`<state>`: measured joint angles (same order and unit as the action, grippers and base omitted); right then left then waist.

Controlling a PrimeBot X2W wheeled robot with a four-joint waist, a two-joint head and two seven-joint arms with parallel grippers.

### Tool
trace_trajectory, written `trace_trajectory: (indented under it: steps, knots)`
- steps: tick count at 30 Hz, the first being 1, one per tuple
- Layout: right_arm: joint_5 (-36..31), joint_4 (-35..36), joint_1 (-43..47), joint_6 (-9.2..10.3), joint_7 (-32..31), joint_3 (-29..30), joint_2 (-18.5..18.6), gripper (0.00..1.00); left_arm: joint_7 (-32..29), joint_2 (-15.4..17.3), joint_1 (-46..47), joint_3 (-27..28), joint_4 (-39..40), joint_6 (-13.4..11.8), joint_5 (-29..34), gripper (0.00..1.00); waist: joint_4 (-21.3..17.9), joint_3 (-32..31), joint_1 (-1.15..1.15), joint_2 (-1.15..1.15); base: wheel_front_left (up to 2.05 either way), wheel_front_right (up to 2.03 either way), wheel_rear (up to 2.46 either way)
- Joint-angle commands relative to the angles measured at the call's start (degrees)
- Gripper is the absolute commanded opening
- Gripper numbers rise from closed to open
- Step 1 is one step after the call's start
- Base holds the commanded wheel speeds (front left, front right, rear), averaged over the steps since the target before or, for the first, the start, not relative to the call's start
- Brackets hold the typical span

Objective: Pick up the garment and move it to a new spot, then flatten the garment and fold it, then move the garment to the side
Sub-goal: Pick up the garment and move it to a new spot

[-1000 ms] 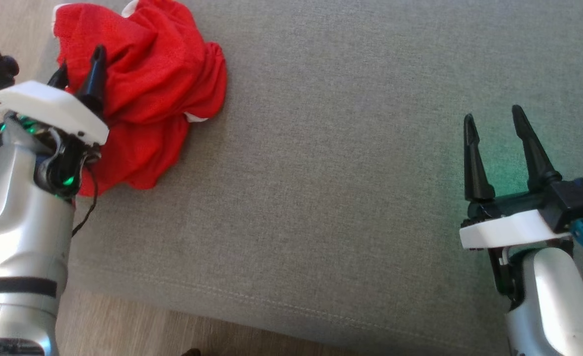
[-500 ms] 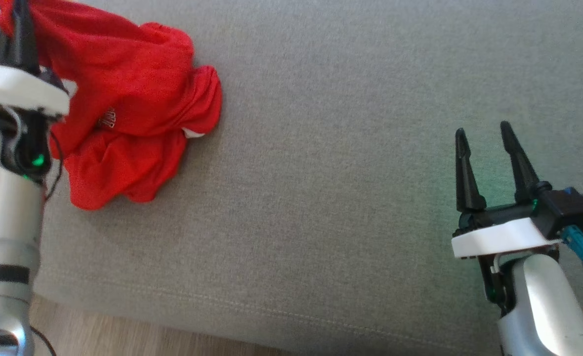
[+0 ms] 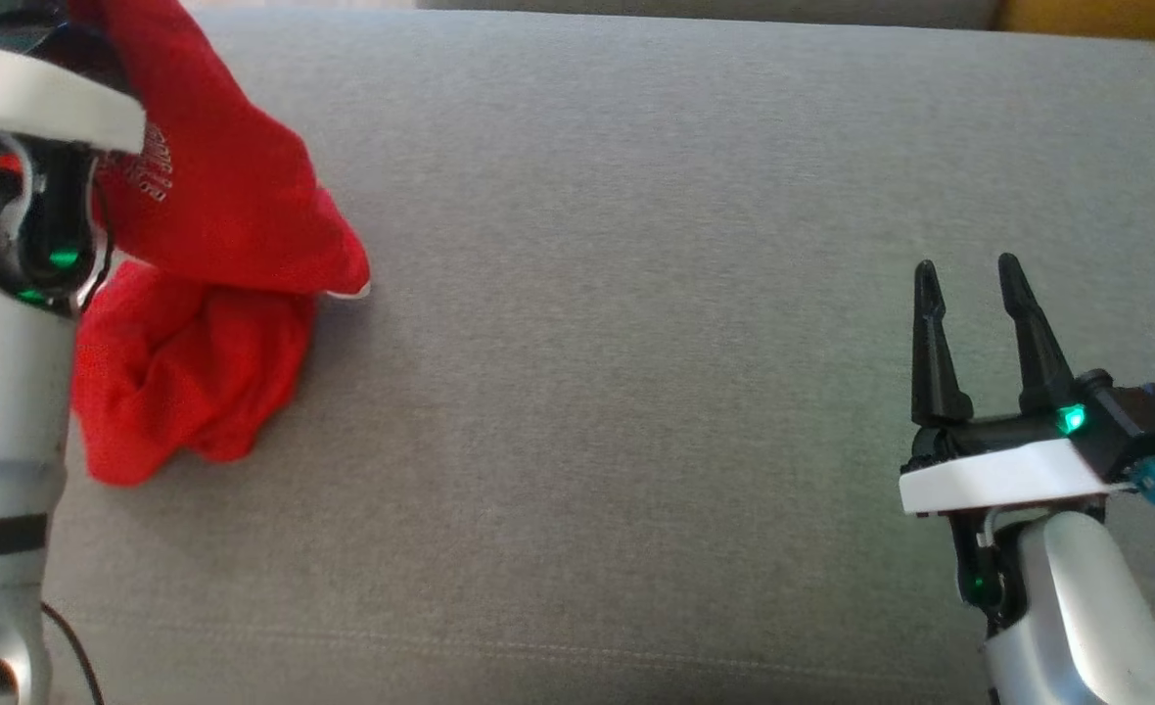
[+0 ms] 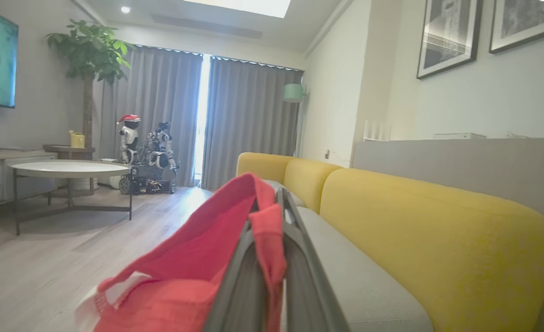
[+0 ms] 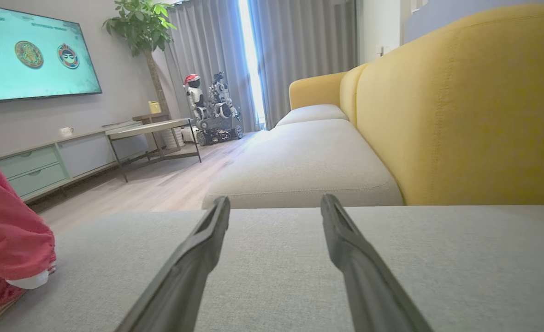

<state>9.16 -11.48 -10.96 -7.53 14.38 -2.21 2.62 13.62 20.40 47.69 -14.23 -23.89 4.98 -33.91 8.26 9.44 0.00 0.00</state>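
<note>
Garment hangs upper left from the left hand, clamped on its cloth, tail resting on the sofa, far from the empty, parted right hand lower right.

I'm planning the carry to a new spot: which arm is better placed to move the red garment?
Left. The left gripper is shut on the garment, its upper part lifted while the rest lies on the grey cushion. The right gripper is open, far across the cushion, holding nothing.
</note>
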Motion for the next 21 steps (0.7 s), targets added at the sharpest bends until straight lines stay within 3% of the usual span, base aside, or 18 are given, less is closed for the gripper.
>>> trace_trajectory:
  steps: [1, 15, 21]
  knots:
    - [0.68, 2.38, -0.35, 0.04, 0.61, -1.45, 0.26, 1.00, -0.55, 2.78, 2.03, 1.20, 3.45, -0.97, 1.29, 0.00, -1.98, 0.05, 0.00, 0.00, 0.00, 0.00, 0.00]
    - [4.73, 7.99, -2.10, 0.04, 0.62, -4.84, 0.26, 1.00, -5.66, -0.99, 4.17, -5.44, 12.77, -4.96, 5.68, 0.00, -16.81, 6.29, 0.00, 0.00, 0.00, 0.00, 0.00]
    - [6.51, 11.74, -3.24, 0.04, 0.62, -5.60, 0.26, 1.00, -6.12, -6.99, 7.12, -11.39, 12.02, -4.87, 7.80, 0.00, -23.60, 10.34, 0.00, 0.00, 0.00, 0.00, 0.00]
